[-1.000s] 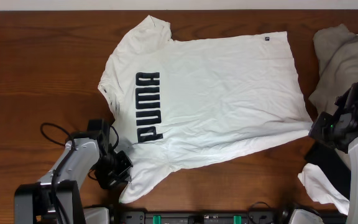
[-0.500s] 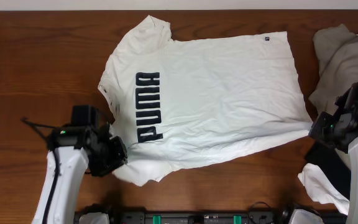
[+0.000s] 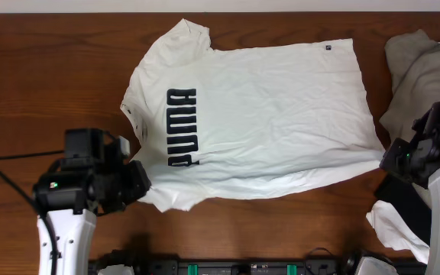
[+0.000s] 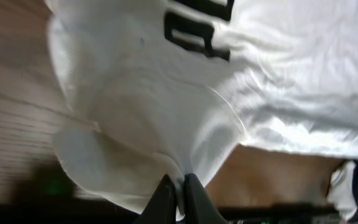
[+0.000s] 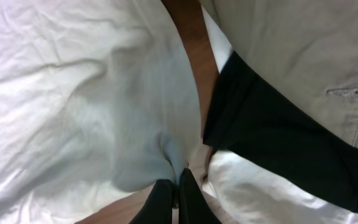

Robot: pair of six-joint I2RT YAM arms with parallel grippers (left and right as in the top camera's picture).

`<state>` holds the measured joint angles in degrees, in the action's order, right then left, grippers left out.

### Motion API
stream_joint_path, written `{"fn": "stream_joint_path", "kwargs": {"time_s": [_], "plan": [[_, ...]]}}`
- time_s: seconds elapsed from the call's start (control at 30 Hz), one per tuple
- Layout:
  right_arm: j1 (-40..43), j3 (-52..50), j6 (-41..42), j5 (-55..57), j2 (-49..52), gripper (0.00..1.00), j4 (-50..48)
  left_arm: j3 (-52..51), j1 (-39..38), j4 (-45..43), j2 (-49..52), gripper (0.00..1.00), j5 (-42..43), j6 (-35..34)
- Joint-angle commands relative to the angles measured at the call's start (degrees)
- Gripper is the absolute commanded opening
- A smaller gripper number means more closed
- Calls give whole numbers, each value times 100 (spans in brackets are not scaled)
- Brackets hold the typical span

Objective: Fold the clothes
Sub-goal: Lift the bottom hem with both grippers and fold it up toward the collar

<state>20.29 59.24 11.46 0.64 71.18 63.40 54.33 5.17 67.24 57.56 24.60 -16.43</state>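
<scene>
A white short-sleeved cotton T-shirt with a dark block-letter chest logo [image 3: 273,114] is spread front-up across the middle of the brown wooden table [image 3: 44,84]. In the overhead view its collar end is turned toward 9 o'clock and its hem toward 3 o'clock. A small dark hem tag [image 3: 328,47] is seen at the shirt's 1 o'clock corner. One sleeve is laid out flat at 11 o'clock. The other sleeve, at 7 o'clock, is bunched inward.

The left gripper [image 3: 137,186] is found at that 7 o'clock edge, closed on the sleeve fabric. In the left wrist view the white cloth is drawn into a tented fold that narrows down to the black fingertips [image 4: 164,198]. It is pinched between them, and no gap is visible. The rest of the shirt stretches away from this gripper toward 1 o'clock.

The right gripper [image 3: 389,160] is placed at the shirt's 4 o'clock hem corner, likewise clamped on the cloth. In the right wrist view the corner is gathered into a puckered point between the closed tips, and the body of the shirt spreads from there toward 10 o'clock.

A black cloth [image 5: 272,130] lies just beside this gripper at 3 o'clock. A crumpled beige-grey garment [image 3: 422,72] lies beyond it at 1 o'clock, apart from the shirt.
</scene>
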Motion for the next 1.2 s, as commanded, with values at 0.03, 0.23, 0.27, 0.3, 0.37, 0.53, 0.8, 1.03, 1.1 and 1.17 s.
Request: {"fn": "stream_joint_path", "kwargs": {"time_s": [0.03,0.23,0.27,0.3,0.37,0.53,0.8,1.03,1.1,1.17], "plan": [[83,125,-44,90,-74,1,166,470,437,166,-103,6,-420,94],[535,125,179,81,-245,1,262,645,1119,284,-328,6,-424,94],[621,125,177,81,-282,1,267,645,1189,308,-365,6,-409,94],[682,125,173,83,-313,1,278,645,1224,330,-387,6,-404,92],[772,125,170,79,-369,1,306,645,1228,343,-404,6,-356,94],[785,125,109,-96,-389,1,289,645,1228,208,-402,6,240,92],[780,125,-42,-573,-367,1,-197,643,1228,-761,-289,6,476,-234],[776,125,-37,-715,13,0,-643,619,1228,-1412,380,6,476,-291],[776,125,-37,-715,195,1,-778,619,1228,-1582,634,6,476,-291],[776,125,-39,-741,393,1,-916,619,1228,-1759,896,6,476,-293]]}}
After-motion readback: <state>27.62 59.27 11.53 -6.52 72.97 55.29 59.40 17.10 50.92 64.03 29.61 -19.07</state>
